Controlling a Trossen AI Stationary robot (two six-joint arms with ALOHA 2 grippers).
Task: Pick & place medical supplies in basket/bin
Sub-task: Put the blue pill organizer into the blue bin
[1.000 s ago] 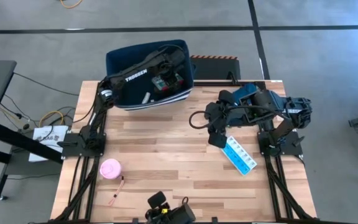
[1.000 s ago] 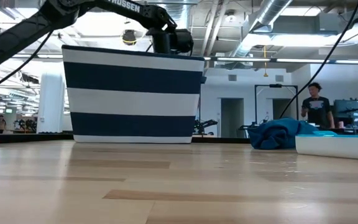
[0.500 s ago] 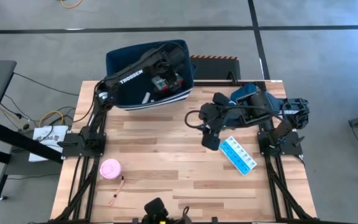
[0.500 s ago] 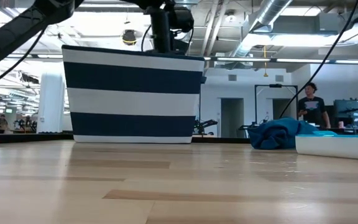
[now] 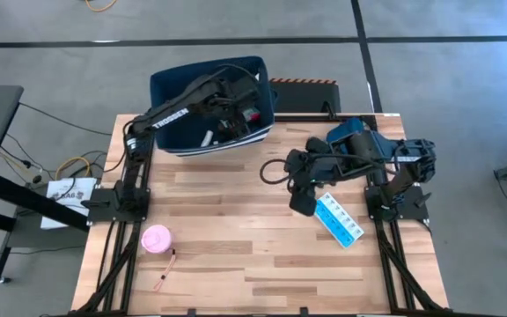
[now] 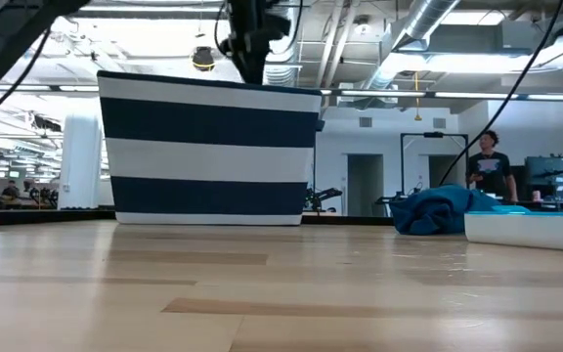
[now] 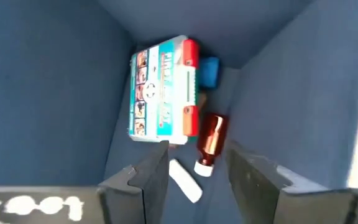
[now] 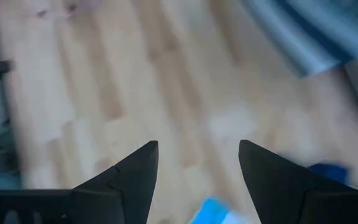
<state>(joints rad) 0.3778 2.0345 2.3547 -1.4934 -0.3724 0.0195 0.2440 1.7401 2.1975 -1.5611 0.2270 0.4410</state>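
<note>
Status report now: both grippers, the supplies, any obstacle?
Left gripper open, empty, above the bin. Right gripper open, over bare table. First-aid box and brown bottle binned; pink roll waits. No obstacle seen.

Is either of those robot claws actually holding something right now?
No. The left gripper hangs open over the bin, nothing between its fingers. The right gripper is open above the table, also holding nothing.
</note>
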